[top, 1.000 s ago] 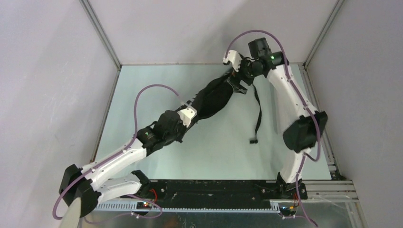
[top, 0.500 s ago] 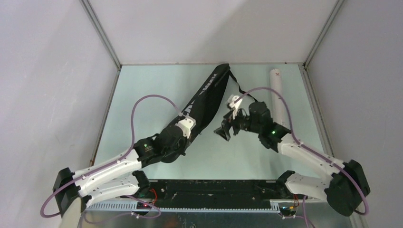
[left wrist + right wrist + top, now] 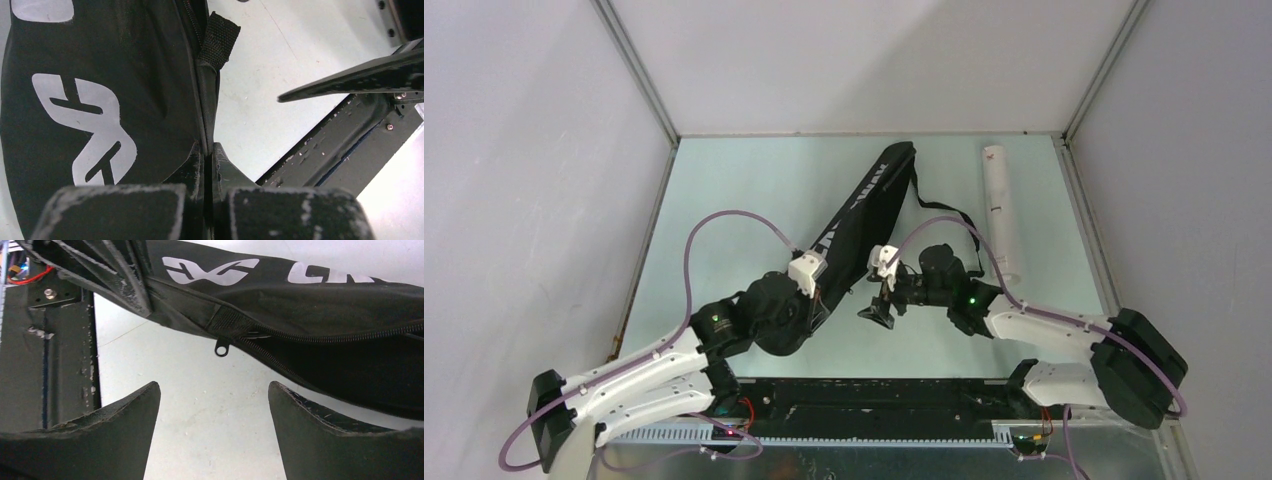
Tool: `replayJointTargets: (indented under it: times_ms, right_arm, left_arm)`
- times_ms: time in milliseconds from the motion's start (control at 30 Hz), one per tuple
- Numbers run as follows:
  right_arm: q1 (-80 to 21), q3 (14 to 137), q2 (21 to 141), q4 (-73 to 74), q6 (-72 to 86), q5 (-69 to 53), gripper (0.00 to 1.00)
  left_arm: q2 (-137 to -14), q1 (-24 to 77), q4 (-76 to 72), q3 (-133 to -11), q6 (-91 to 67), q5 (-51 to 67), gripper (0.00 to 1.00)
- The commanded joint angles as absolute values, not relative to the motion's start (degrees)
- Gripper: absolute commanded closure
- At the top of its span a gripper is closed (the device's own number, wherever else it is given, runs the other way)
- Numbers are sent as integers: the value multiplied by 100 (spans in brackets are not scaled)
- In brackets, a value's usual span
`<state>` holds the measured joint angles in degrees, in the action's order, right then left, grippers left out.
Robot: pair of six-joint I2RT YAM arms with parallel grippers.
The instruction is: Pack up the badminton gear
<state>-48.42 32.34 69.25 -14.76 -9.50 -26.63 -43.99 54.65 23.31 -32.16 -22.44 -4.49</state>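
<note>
The black racket bag [image 3: 865, 203] with white lettering lies diagonally across the table, its strap [image 3: 946, 213] trailing right. My left gripper [image 3: 817, 302] is shut on the seam at the bag's near end; in the left wrist view the jaws [image 3: 209, 148] pinch the fabric edge beside the bag [image 3: 100, 75]. My right gripper [image 3: 876, 311] hovers open just right of that end. In the right wrist view its fingers [image 3: 214, 385] frame bare table, with the zipper pull [image 3: 221, 347] and the partly open zip of the bag [image 3: 300, 295] just beyond them. The long white tube [image 3: 1002, 207] lies at the back right.
The black base rail [image 3: 874, 395] runs along the near edge, close behind both grippers, and shows again as the rail [image 3: 45, 350] in the right wrist view. Metal frame posts and grey walls enclose the table on the left, back and right.
My right arm swung from the far back corner down to the bag's near end, its jaws narrowing slightly. The left arm drew back toward the base, pulling the bag nearer; the tube is uncovered.
</note>
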Motion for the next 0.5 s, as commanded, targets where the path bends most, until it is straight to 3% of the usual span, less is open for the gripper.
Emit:
replayJointTargets:
  times_ms: [0, 467]
  right_arm:
    - [-4982, 3208, 7248, -2535, -1175, -2346, 19]
    - [-5337, 3405, 8106, -3375, -1431, -1821, 36]
  left_arm:
    - [-4296, 5565, 2133, -3468, -2420, -130, 100]
    - [-4254, 5632, 2219, -3546, -2550, -45, 100]
